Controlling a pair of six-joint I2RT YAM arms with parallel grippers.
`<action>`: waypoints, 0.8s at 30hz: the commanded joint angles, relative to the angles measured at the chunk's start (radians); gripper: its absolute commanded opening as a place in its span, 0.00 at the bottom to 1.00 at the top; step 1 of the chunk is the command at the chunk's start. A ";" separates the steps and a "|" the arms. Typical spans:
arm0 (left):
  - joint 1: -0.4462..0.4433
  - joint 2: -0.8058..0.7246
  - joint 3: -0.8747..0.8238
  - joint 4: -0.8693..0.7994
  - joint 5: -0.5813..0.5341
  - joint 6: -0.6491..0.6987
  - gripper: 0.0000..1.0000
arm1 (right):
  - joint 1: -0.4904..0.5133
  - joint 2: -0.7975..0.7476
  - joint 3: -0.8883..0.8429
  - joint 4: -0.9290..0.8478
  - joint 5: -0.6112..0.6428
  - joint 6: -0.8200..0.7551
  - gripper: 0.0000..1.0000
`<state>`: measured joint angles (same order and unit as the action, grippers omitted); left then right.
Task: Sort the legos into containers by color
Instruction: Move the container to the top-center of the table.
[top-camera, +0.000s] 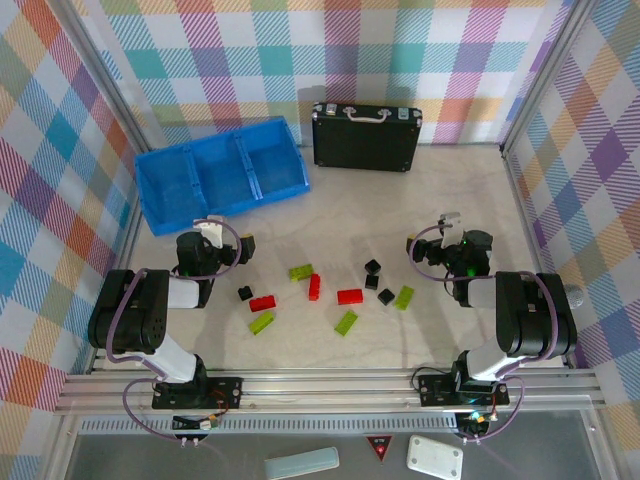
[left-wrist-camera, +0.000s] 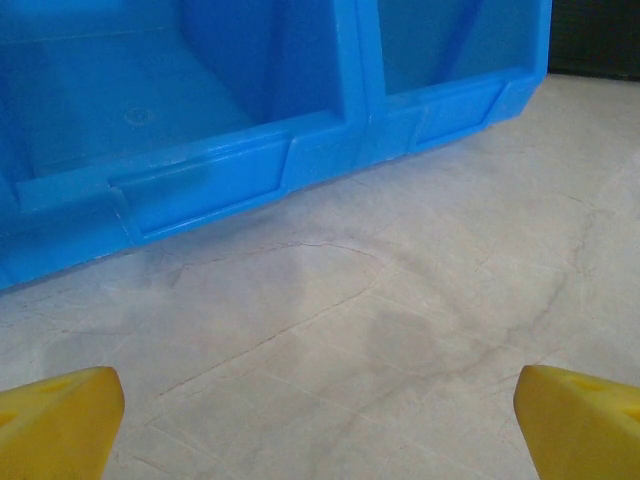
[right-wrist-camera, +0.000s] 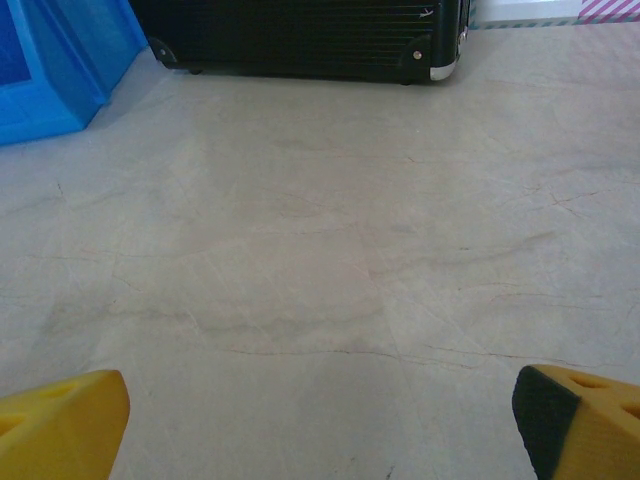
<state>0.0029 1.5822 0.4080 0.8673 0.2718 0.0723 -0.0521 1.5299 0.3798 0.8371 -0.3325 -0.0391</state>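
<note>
Legos (top-camera: 350, 296), small lime-green, red and black plastic bricks, lie scattered between our arms, apart from the blue three-compartment plastic bin (top-camera: 218, 170). Left gripper (left-wrist-camera: 320, 425) and right gripper (right-wrist-camera: 320, 425) gape wide, empty. Closing on the clustered black cubes (top-camera: 374, 266) could snag a red neighbour.

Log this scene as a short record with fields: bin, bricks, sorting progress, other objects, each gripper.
bin: blue rectangular plastic bin, three side-by-side compartments, at the far left of the table
bricks: lime-green elongated plastic bricks, red elongated ones, small black cubes, all loose on the table between the arms
sorting progress: no brick seen in the bin
other objects: black briefcase with silver handle, right of the bin
left gripper: open, holding nothing, facing the bin
right gripper: open, holding nothing, over bare table
</note>
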 joint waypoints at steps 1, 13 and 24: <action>0.005 -0.002 -0.015 0.033 0.023 0.014 1.00 | -0.001 -0.001 0.011 0.026 -0.028 -0.014 0.99; 0.005 -0.002 -0.014 0.035 0.014 0.011 1.00 | -0.003 -0.001 0.012 0.026 -0.026 -0.014 0.99; -0.003 -0.097 -0.001 -0.077 -0.112 -0.028 1.00 | 0.004 -0.054 0.033 -0.056 0.042 0.008 0.99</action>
<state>0.0025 1.5581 0.4061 0.8421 0.2291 0.0669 -0.0521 1.5223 0.3851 0.8150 -0.3168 -0.0383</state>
